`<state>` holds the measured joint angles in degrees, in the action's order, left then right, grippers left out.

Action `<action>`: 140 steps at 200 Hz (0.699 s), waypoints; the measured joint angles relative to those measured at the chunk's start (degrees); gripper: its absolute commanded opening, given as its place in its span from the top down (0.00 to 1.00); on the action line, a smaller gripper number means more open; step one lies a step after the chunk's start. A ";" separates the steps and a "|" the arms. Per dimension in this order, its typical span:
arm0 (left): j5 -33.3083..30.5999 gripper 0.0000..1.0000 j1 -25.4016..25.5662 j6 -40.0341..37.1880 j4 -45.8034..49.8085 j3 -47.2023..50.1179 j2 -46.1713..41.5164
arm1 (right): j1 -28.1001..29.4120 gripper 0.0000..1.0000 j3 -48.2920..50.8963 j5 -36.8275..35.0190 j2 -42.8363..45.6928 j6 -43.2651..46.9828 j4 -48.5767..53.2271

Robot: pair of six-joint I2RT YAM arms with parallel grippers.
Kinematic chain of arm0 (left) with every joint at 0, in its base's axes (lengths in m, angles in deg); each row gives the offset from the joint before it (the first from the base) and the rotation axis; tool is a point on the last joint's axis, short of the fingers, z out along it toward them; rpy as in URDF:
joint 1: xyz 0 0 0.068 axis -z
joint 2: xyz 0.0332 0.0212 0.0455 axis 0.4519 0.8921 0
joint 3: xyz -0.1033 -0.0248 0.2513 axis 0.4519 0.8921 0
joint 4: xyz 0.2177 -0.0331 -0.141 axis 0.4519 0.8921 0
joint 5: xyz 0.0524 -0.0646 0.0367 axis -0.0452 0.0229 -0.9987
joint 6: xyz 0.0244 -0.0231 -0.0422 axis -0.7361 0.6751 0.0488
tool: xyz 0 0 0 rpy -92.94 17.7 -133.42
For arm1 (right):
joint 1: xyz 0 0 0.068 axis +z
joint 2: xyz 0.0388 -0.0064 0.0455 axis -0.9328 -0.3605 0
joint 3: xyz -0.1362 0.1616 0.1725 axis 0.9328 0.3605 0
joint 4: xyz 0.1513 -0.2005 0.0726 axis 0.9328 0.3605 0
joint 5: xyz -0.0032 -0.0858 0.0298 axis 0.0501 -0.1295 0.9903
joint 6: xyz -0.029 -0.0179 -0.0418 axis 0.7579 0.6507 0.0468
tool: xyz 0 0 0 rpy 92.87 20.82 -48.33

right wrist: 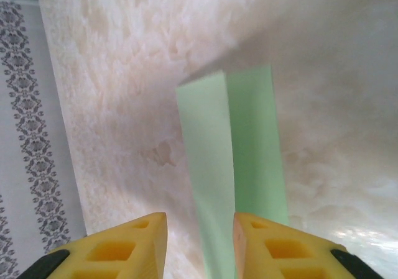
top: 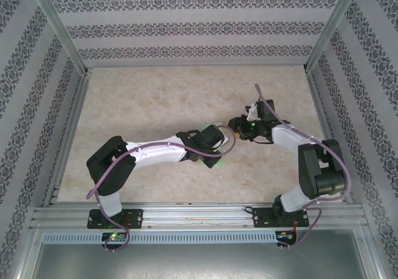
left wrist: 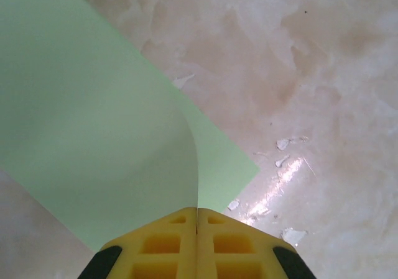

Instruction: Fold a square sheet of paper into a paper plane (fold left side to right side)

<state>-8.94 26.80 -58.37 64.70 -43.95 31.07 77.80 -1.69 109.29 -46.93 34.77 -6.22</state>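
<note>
The left-to-right fold is judged to be in hand. The square sheet of paper [left wrist: 93, 123], lying near the middle of the tabletop [left wrist: 323, 74], is pinched at a curled-up edge by the left tool [left wrist: 197, 214], whose fingers are pressed together. The right tool [right wrist: 200, 223] is spread, with nothing gripped. Next, the lifted edge would need to be carried across, aligned with the opposite edge, and creased flat.

Your light-green sheet [left wrist: 93, 136], one side raised off the table [left wrist: 323, 74].
It curls up into the left gripper [left wrist: 197, 212], its edge pinched in the closed jaws, and the rest lies flat ahead and to the left. Ahead of the right gripper [right wrist: 199, 226] you see a paler raised flap beside a flat strip, running back between the parted fingers.
</note>
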 measured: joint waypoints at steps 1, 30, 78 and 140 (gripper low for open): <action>0.07 1.00 -0.07 0.07 -0.07 0.07 -0.04 | -0.13 0.68 0.09 -0.11 0.17 0.13 0.04; 6.12 1.00 -3.37 5.62 -3.32 2.51 -0.74 | -1.18 0.82 3.43 -1.22 4.17 4.50 1.22; 14.95 1.00 -7.65 15.28 -10.97 7.89 -0.85 | 5.81 1.00 10.25 -2.12 7.32 7.17 0.87; 18.78 1.00 -8.81 21.33 -15.30 9.86 -0.85 | 14.34 1.00 11.72 -3.76 1.27 5.42 -3.26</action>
<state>9.84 18.00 -37.04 49.40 -34.09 30.22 92.13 10.03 105.53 -45.66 40.19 -9.47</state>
